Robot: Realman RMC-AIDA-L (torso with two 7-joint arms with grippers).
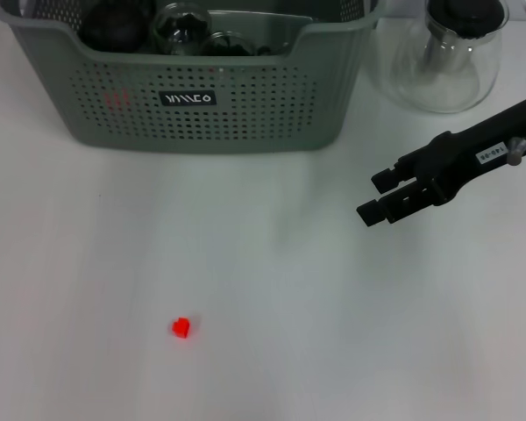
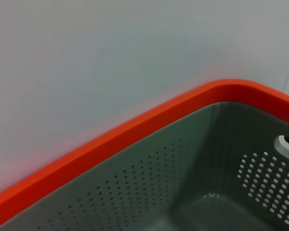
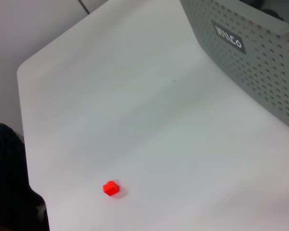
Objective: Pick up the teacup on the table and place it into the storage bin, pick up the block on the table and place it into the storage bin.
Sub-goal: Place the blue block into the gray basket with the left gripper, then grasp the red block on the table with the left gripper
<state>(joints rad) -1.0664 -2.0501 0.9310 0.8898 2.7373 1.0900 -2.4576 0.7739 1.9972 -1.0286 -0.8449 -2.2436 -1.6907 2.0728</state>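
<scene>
1. Right gripper [image 1: 381, 196]: it hangs over the white table [image 1: 272, 289] on the right side, in front of the clear glass teapot [image 1: 443, 57]. Its black fingers [image 1: 368, 211] stand wide apart with nothing between them.
2. Left gripper: not in view. Its wrist camera looks down into a grey perforated bin with an orange rim [image 2: 135, 126], so that arm appears to be over the bin, about to let go of an item.
3. Task objects: the small red block [image 1: 181, 328] sits alone on the table toward the front left, well apart from the right gripper and from the large grey-green perforated plastic storage bin [image 1: 202, 105]. No teacup remains on the table. Rounded glass and dark items lie inside the bin; one may be the teacup, though only their tops show.
4. Step in hand, as judged: releasing an item into the bin with the left gripper. For the block, the right gripper should then travel across to a point directly above it, descend vertically, and close squarely on opposite faces. The block is small, so an off-centre close would likely flick it away.
5. Obstructions: nothing lies between gripper and block. For the carry, the block must be lifted above the bin's near wall before release. The teapot stands just beside the bin's right corner and should be kept clear of the arm's swing.
</scene>
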